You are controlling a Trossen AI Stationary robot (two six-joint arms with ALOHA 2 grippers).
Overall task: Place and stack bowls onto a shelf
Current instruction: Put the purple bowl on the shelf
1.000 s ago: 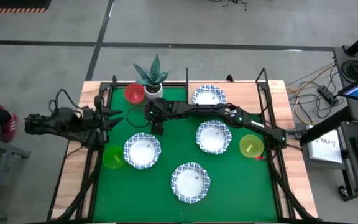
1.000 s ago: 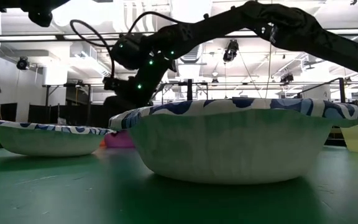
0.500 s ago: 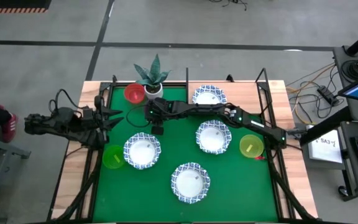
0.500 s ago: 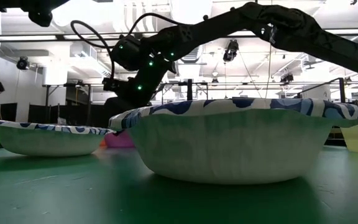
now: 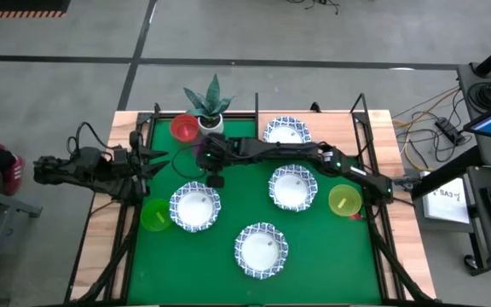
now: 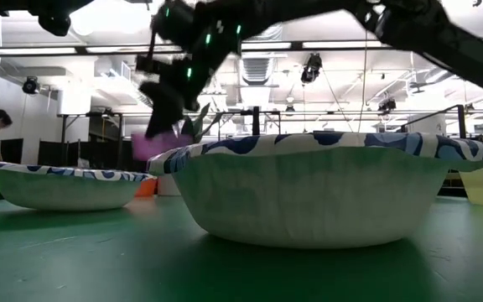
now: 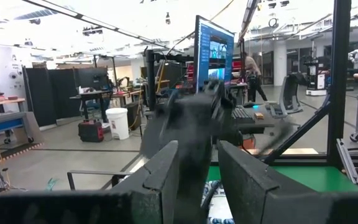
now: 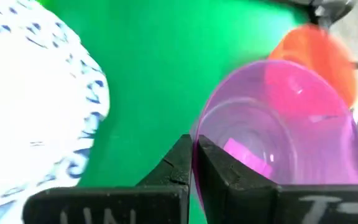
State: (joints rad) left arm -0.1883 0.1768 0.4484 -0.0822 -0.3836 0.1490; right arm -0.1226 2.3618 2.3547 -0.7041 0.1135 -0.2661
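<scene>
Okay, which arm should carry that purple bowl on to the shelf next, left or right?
Right, probably. The right gripper is shut on the purple bowl's rim and holds it above the green mat. The left gripper waits at the table's left edge, holding nothing.

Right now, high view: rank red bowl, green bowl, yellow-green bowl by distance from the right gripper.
Right gripper, shut on the purple bowl, sits left of the mat's centre.
1. Red bowl, far side beside the plant.
2. Green bowl, left edge.
3. Yellow-green bowl, right edge.
</scene>
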